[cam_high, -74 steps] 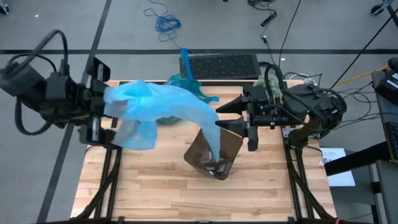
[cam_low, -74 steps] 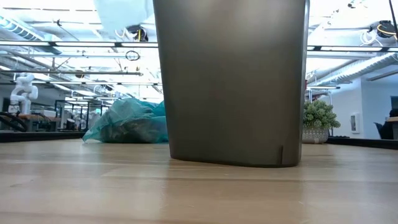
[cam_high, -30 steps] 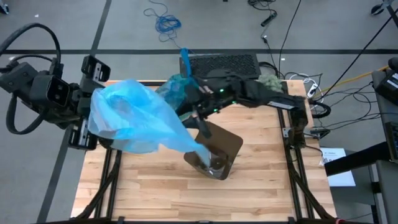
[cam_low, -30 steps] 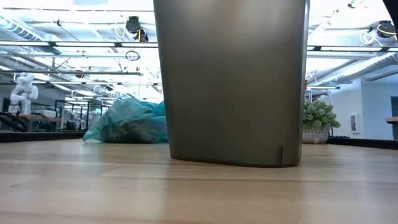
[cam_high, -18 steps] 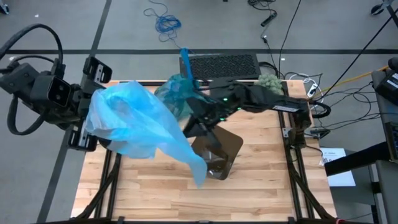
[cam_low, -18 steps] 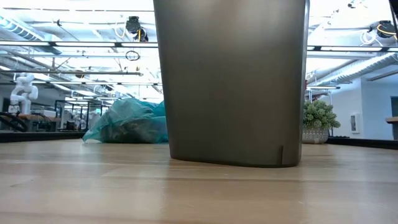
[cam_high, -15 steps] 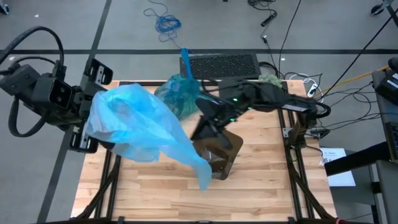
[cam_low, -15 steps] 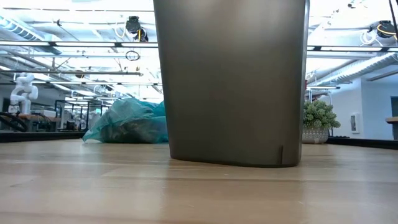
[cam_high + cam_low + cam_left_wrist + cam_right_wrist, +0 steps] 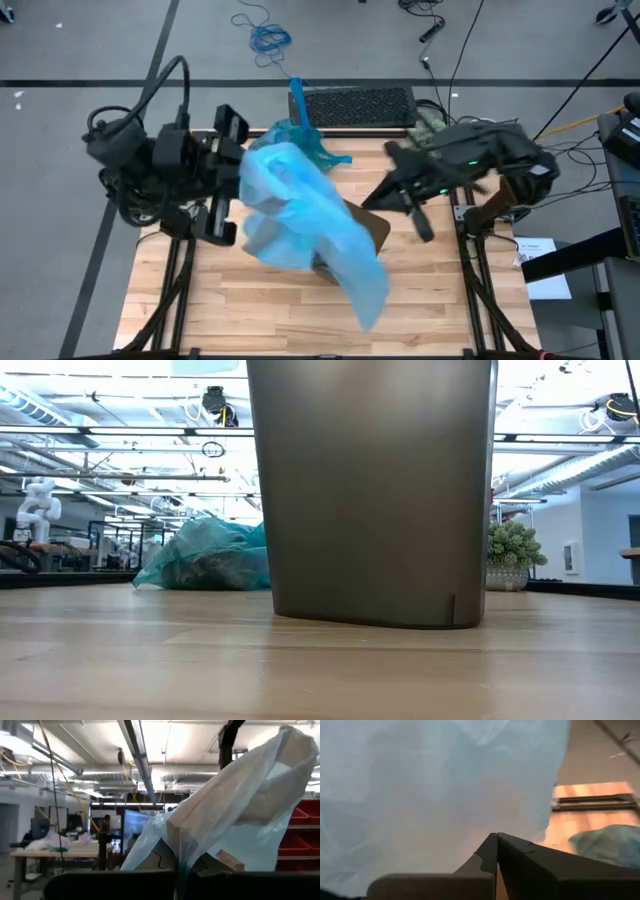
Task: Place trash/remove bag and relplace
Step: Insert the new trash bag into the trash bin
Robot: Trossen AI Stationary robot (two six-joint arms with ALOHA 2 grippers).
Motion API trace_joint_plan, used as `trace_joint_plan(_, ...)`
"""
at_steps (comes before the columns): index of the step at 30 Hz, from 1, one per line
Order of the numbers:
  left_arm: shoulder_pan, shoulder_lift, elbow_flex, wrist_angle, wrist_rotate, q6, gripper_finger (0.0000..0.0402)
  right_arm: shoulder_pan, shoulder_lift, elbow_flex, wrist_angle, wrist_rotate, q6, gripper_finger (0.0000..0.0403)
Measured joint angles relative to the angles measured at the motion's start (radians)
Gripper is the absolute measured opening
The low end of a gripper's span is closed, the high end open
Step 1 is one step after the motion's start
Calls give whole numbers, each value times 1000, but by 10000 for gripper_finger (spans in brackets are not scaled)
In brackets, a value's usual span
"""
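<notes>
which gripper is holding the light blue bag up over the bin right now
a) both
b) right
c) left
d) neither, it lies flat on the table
c) The left gripper is pinched on the light blue bag, which drapes over the bin; the right gripper sits apart, shut on nothing.

— What sits around the wooden table (image 9: 250, 310)?
— A black mat (image 9: 358, 105) at its twelve o'clock edge, blue cable (image 9: 268, 38) coiled on the floor beyond, white paper (image 9: 540, 265) at four o'clock.
— And in the room behind?
— A white robot arm.
</notes>
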State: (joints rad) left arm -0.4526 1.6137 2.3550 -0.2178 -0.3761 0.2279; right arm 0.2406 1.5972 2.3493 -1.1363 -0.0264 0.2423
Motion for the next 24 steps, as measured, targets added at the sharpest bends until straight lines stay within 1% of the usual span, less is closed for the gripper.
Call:
trace_joint_plan(2,26,1,0,-7,14,-31,0,19,-26,0,-18,43,11,0)
trace_joint_plan(4,46,2,0,-7,31,-40,0,39,-40,1,-44,47,37,0)
trace_joint_plan(5,55,2,0,-7,35,-40,0,52,-44,1,-60,35,53,0)
trace_joint_plan(8,84,3,0,-8,36,-49,0,114,-61,-1,-70,-47,102,0)
trace_joint_plan(11,110,3,0,-8,40,-74,0,199,-87,-1,-59,-56,172,0)
trace_joint_plan(12,115,3,-1,-8,41,-77,0,222,-91,1,-59,-36,193,0)
trace_joint_plan(15,133,10,-5,-26,43,-92,0,287,-100,1,-79,80,272,5)
trace_joint_plan(17,142,16,-5,-45,43,-93,0,320,-99,0,-96,133,318,17)
trace_joint_plan(19,146,19,-6,-59,43,-93,0,353,-99,0,-113,175,366,38)
trace_joint_plan(22,146,19,-6,-62,43,-93,0,397,-100,0,-147,236,444,82)
trace_joint_plan(24,152,17,-6,-61,43,-93,0,419,-100,0,-149,268,481,119)
